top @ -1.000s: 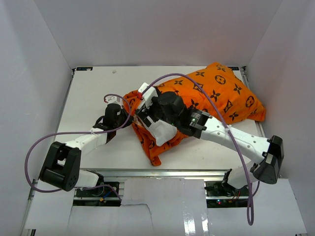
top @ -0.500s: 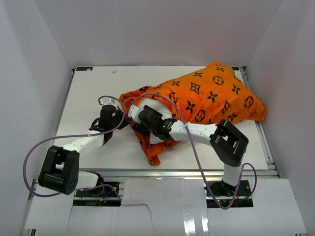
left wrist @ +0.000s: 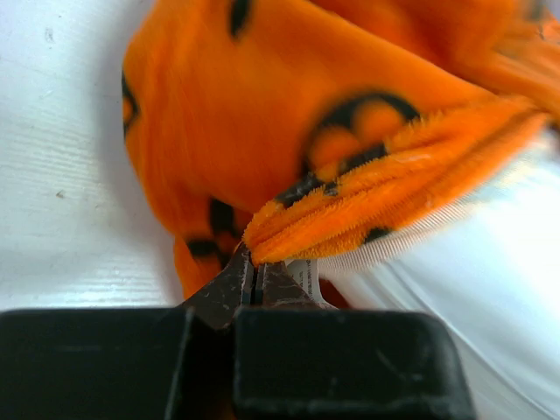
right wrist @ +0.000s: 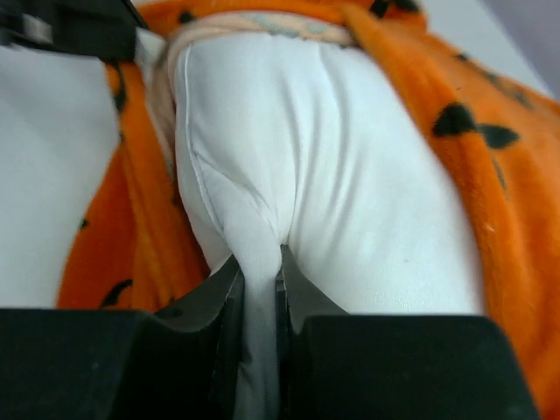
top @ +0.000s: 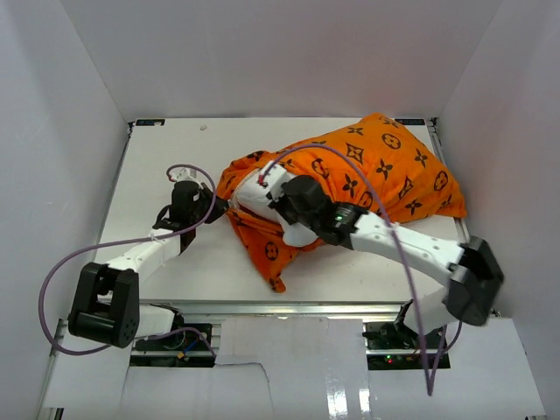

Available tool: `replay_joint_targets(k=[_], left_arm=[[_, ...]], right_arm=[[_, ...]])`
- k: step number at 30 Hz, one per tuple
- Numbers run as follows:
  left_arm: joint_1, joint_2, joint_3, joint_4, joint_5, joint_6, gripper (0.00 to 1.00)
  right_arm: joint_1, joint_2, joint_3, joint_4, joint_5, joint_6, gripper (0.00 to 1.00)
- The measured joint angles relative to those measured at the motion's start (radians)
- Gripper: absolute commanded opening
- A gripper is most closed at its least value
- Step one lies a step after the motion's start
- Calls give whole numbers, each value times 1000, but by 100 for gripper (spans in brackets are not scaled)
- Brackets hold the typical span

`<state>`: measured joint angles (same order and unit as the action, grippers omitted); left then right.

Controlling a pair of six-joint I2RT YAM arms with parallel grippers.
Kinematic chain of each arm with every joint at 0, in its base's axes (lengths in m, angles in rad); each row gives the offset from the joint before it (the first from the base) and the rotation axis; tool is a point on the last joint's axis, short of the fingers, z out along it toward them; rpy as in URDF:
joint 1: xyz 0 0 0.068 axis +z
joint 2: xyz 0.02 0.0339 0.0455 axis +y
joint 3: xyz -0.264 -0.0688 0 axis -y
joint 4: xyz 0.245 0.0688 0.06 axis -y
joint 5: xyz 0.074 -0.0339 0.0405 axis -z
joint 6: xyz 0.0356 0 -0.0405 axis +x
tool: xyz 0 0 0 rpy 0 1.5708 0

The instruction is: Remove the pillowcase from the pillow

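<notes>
The orange pillowcase [top: 385,166] with black motifs lies across the table's right half, its open mouth facing left. The white pillow [top: 254,197] bulges out of that mouth. My left gripper [top: 213,210] is shut on the pillowcase's folded rim [left wrist: 350,219], pinching the orange hem between its tips [left wrist: 255,276]. My right gripper [top: 273,199] reaches into the opening and is shut on a pinched fold of the pillow [right wrist: 332,192], the white cloth squeezed between its jaws [right wrist: 261,280]. Orange fabric [right wrist: 490,175] wraps both sides of the exposed pillow.
The white table [top: 166,157] is boxed in by white walls at left, back and right. A loose orange flap [top: 271,258] hangs toward the front edge. Purple cables [top: 350,162] loop over both arms.
My right gripper has gone from open to shut on the pillow's fabric and its arm swung back over the pillowcase. The left gripper has drawn the rim slightly left.
</notes>
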<state>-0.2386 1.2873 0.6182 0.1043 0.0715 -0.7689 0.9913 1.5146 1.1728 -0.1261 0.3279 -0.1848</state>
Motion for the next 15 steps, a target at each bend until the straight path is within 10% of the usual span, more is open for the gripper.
replay_joint_targets(k=[6, 14, 15], left_arm=[[32, 94, 85, 1, 46, -8, 0], [37, 285, 211, 5, 105, 3, 0], [38, 296, 211, 9, 135, 13, 14]], right_arm=[[-16, -427, -173, 17, -111, 38, 8], [-17, -540, -237, 1, -172, 52, 8], [-17, -540, -237, 1, -176, 52, 8]])
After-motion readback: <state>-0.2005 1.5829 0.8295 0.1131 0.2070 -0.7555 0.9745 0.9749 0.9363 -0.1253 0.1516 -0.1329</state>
